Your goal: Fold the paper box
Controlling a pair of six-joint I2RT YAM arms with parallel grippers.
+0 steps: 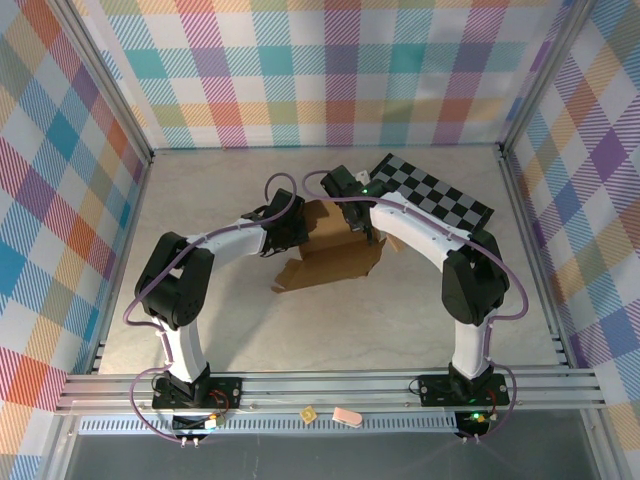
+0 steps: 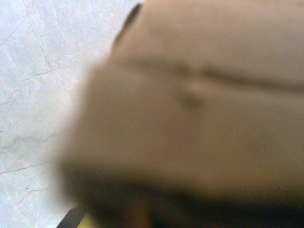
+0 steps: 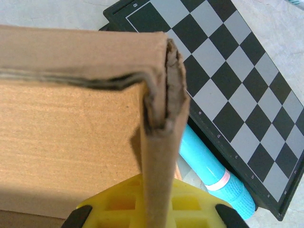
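The right hand (image 3: 154,213) pinches a doubled wall of the box (image 1: 335,258); the left hand (image 1: 285,232) is closed at its left side, grip unclear. Hold that wall upright and press along the crease.

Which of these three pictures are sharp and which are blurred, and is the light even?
Top external: sharp throughout, with uneven light on the paper box. Left wrist: the box is too near the lens, so it is wholly blurred and dark at the bottom, while the table is fairly clear. Right wrist: the box edge and the checkered board are sharp, without glare.
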